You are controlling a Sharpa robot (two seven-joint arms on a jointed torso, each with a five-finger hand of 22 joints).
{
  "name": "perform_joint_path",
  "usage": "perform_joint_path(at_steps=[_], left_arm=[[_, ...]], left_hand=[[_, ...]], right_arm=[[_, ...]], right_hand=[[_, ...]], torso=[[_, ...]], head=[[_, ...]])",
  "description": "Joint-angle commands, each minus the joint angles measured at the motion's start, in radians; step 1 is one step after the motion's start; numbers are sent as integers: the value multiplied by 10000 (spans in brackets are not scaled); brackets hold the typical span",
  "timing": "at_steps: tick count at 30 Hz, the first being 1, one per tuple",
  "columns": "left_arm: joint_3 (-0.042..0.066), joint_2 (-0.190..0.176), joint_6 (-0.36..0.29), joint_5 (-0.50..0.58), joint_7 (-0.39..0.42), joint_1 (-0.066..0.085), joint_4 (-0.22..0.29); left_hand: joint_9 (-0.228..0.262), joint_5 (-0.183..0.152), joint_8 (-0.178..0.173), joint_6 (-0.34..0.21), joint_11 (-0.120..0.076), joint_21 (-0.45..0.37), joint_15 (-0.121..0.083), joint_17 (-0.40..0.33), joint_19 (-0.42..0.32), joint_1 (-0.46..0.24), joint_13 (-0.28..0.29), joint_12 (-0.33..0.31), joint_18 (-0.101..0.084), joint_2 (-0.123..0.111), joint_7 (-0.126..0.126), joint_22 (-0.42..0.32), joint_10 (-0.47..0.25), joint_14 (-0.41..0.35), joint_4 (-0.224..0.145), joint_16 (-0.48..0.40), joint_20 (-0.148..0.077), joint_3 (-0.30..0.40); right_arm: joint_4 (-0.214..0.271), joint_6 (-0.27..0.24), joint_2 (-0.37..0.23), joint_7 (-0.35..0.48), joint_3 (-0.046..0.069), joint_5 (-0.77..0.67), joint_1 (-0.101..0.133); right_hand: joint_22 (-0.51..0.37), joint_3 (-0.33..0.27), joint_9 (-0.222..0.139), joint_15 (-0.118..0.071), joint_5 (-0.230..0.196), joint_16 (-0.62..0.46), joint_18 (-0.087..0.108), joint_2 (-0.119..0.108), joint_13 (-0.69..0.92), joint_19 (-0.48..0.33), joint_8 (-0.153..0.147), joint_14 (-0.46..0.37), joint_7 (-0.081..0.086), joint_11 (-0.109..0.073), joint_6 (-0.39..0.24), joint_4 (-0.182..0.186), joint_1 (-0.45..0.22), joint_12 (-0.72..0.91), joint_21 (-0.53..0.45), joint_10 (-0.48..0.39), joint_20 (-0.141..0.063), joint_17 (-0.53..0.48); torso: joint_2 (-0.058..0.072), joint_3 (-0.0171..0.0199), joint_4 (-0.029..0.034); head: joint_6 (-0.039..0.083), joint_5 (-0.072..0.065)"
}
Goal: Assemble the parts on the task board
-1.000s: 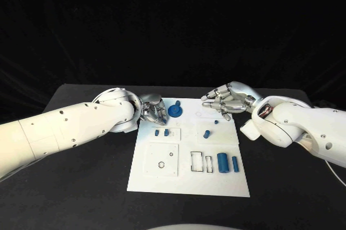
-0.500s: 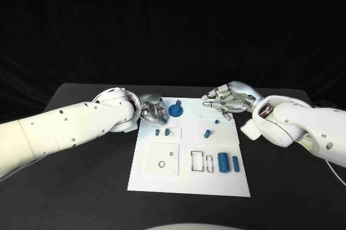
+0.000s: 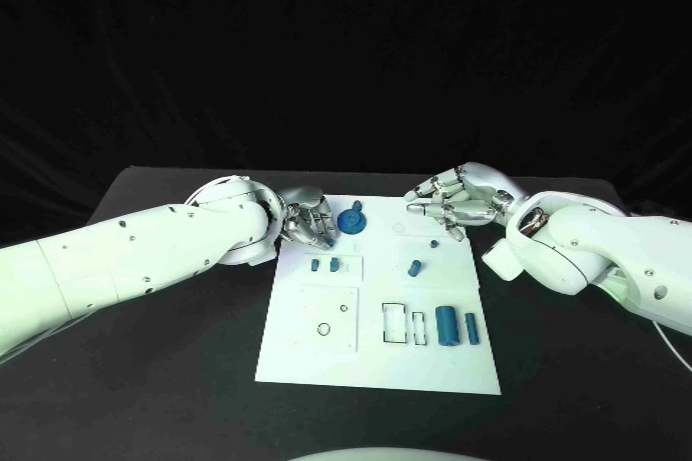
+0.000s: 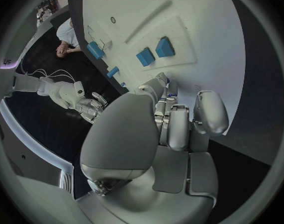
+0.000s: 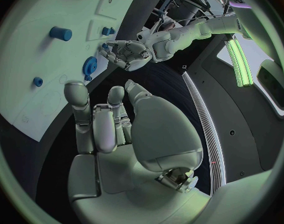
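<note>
Change: nothing has moved since the earlier frames; parts and both hands lie as before.
Task board (image 3: 378, 366): mid-table, blue parts on it; blue gear (image 3: 351, 222) at its far edge.
Left hand (image 3: 306, 227): fingers curled around a small blue part, beside the gear.
Right hand (image 3: 457, 203): curled, empty, over the far right corner.

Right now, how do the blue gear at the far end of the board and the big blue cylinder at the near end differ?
The blue gear is round and toothed, lying flat beside the left hand; the big blue cylinder is long and smooth, lying on its side well away from both hands. The gear sits toward the board's left edge, the cylinder toward its right. Both are blue and rest unheld on the white task board.
</note>
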Motion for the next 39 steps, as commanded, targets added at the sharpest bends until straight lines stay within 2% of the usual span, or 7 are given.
perform_joint_path(at_steps=[1, 24, 28, 32, 36, 38, 39], left_arm=[[4, -11, 100, 92, 52, 1, 30], [10, -303, 208, 122, -50, 2, 170], [29, -484, -182, 477, 100, 8, 243], [56, -688, -995, 1381, 427, 27, 298], [68, -929, -1709, 2402, 732, 49, 362], [70, -1066, -2041, 3363, 922, 56, 396], [70, -1135, -2195, 3935, 1030, 57, 422]], left_hand=[[-20, 52, -63, -93, -4, -54, 66, -22, -62, -86, 13, -44, -163, -20, 6, -10, -105, 59, 7, -14, 35, 53], [-35, 53, -94, -123, 27, -155, 89, -96, -100, -96, 23, -67, -143, -58, 27, -64, -190, 27, -15, -53, 53, 78], [-30, 55, -81, -91, 40, -179, 98, -107, -110, -83, 31, -64, -139, -47, 40, -75, -204, 20, -28, -57, 60, 101], [-16, 54, -44, -6, 71, -451, 122, -293, -210, -92, 48, -53, -87, -26, 72, -241, -228, -62, -33, -184, 80, 138], [8, 55, 22, 137, 93, -840, 142, -586, -355, -75, 80, -12, -12, 56, 115, -476, -217, -191, -50, -391, 106, 232], [38, 56, 102, 287, 108, -1540, 139, -1118, -620, -93, 105, 30, 119, 93, 125, -910, -184, -439, -52, -801, 124, 281], [49, 60, 138, 351, 114, -2055, 140, -1510, -827, -97, 120, 54, 211, 108, 135, -1228, -172, -643, -63, -1122, 133, 313]], right_arm=[[4, 84, 0, 98, 0, -23, -6], [-99, 29, -32, 36, 0, -46, -6], [-210, -79, -77, -75, 0, -315, -5], [-320, -24, -163, -371, 0, -1090, -4], [-331, 293, -268, -800, 0, -2201, -3], [-317, 524, -321, -1074, 0, -3017, -3], [-311, 633, -346, -1210, 0, -3453, -3]], right_hand=[[17, -46, 16, 35, 35, 17, 128, 93, 5, 55, 61, 366, 26, 8, -56, 23, -15, 57, -24, -27, -12, 14], [-143, -56, 14, 34, 45, -70, 156, 87, -329, -12, 60, 340, 25, 6, -73, 11, 19, -298, -122, -276, -13, -77], [-422, -23, 27, 23, 58, -257, 198, 99, -1457, -115, 110, 284, 14, -1, -60, 11, 169, -1579, -337, -943, -23, -236], [-690, 202, 24, 64, 117, -619, 231, -41, -2909, -195, 124, 207, 65, 68, 52, -68, 449, -3262, -558, -1291, -6, -563], [-1344, 591, -35, 234, 172, -1298, 324, -199, -4159, -537, -3, -7, 239, 305, 68, -260, 764, -4715, -1033, -1772, 102, -1233], [-1474, 859, -73, 334, -28, -1468, 352, -278, -4882, -617, -77, -51, 311, 418, 128, -377, 918, -5462, -1142, -1832, 181, -1399], [-1525, 987, -97, 333, -59, -1575, 380, -350, -5234, -645, -134, -75, 247, 434, 202, -440, 977, -5773, -1182, -1806, 200, -1506]], torso=[[6, 3, -5], [-2, -8, -2], [-8, -4, 1], [-11, 4, 9], [-8, 5, -14], [-8, 6, -35], [-6, 6, -41]], head=[[-3, -8], [-43, -22], [-29, -30], [0, -13], [59, -52], [98, -115], [135, -170]])
